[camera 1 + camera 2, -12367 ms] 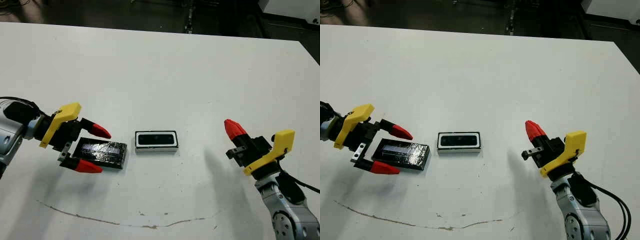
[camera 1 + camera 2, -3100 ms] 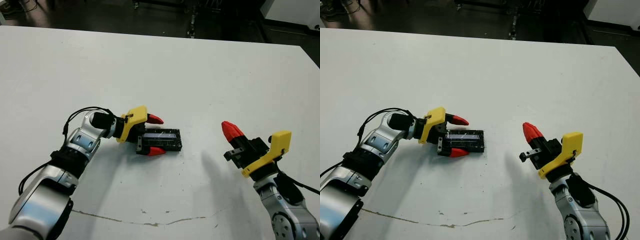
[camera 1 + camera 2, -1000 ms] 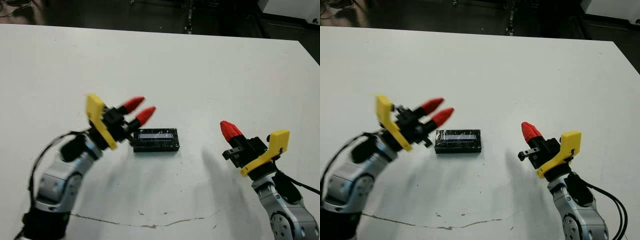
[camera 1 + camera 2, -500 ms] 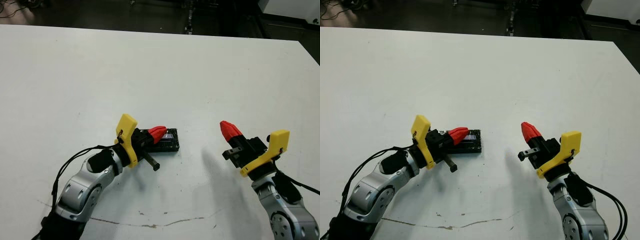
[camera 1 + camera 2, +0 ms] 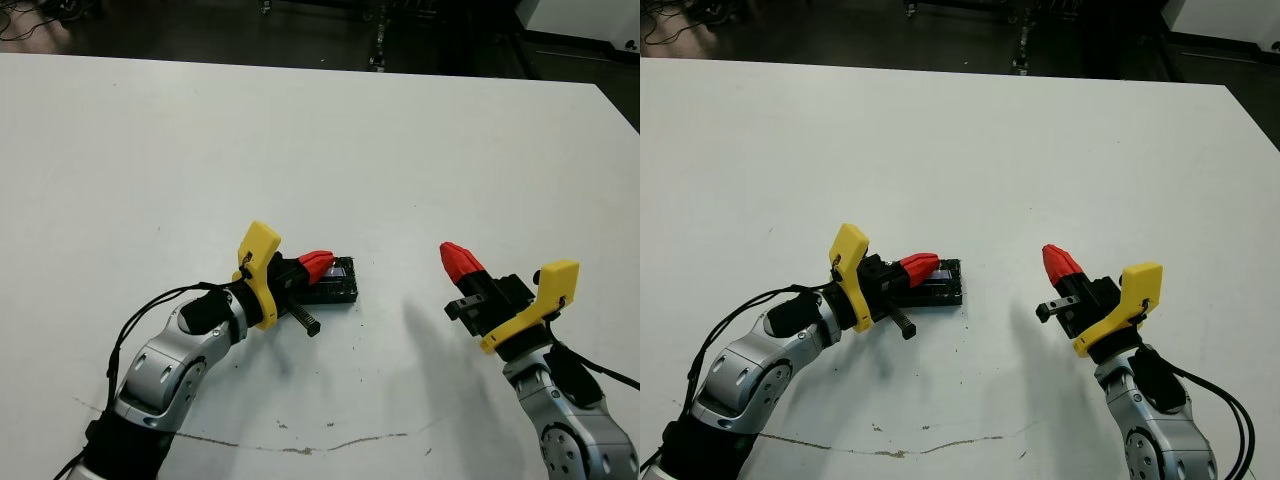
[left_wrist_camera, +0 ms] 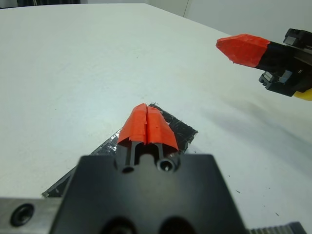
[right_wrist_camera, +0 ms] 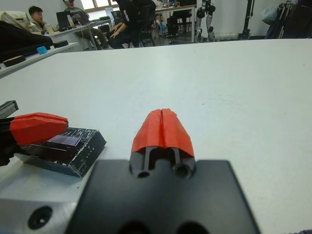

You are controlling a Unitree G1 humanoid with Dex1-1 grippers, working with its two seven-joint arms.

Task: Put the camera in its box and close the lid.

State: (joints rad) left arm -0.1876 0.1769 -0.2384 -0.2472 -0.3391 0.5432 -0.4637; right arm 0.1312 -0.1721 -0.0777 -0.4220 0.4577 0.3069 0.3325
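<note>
The glossy black lid (image 5: 341,281) lies flat on top of the box (image 5: 338,297), which shows only as a dark side at the table's middle. The camera is hidden. My left gripper (image 5: 318,262) is shut, with its red tips together over the lid's left half, on it or just above it. In the left wrist view the left gripper (image 6: 147,115) points aslant across the lid (image 6: 181,130). My right gripper (image 5: 456,259) is shut on nothing and hovers well to the right of the box, apart from it. The right wrist view shows the lid (image 7: 73,143) under the left gripper's fingertips (image 7: 38,127).
The white table (image 5: 300,120) stretches wide around the box. A thin brown mark (image 5: 250,445) runs along its near part. Beyond the far edge, the right wrist view shows people (image 7: 129,19) seated at desks.
A second ago my left gripper was raised beside the box's left end with its fingers slightly apart. It has come down over the lid with fingers shut. The right arm has stayed put.
</note>
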